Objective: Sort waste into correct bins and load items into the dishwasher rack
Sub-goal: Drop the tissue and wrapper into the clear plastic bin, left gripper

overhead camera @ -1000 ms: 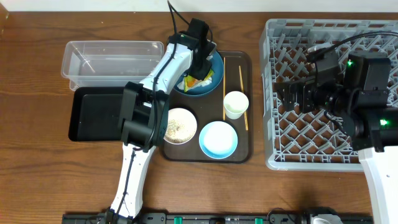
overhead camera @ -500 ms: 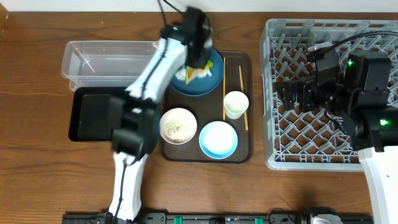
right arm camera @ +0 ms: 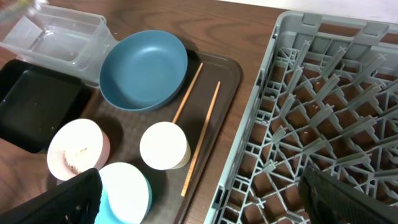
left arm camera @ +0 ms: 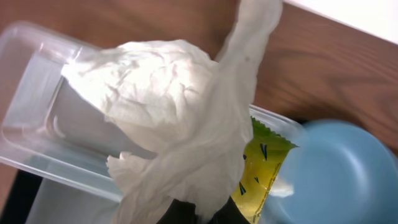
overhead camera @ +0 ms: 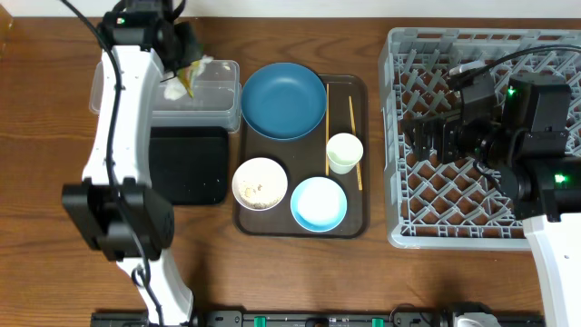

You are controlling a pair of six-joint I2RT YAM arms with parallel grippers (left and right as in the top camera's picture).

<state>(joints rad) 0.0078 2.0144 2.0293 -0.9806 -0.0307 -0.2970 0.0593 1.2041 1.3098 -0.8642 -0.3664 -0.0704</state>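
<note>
Holding a crumpled white tissue (left arm camera: 168,118) and a small yellow-green snack wrapper (left arm camera: 262,168) together, my left tool (overhead camera: 185,74) is clenched tight on them. It hangs over the clear tub (overhead camera: 218,91), which sits at about 10 o'clock on the counter (overhead camera: 54,227) in the overhead view. The tissue is big and puffy and hides part of the wrapper. The black tray (overhead camera: 186,173) lies at 6 o'clock from the tub, just beside it. I cannot tell if the two touch.

The brown serving tray (overhead camera: 349,225) is in the middle of the counter. On it, the big dark-blue bowl (overhead camera: 283,100) sits at 11 o'clock. The small white cup (overhead camera: 344,152) is at 3 o'clock. The small white bowl (overhead camera: 260,183) is at 7 o'clock with some rice grains (overhead camera: 259,189) inside. The light-blue bowl (overhead camera: 318,203) is at 5 o'clock. Two thin chopsticks (overhead camera: 328,118) lie along the tray's right side, and the cup stands between them.

My right tool (overhead camera: 425,136) hangs over the grey rack (overhead camera: 413,218), which is at 3 o'clock on the counter. Its jaws are spread wide and hold nothing.
</note>
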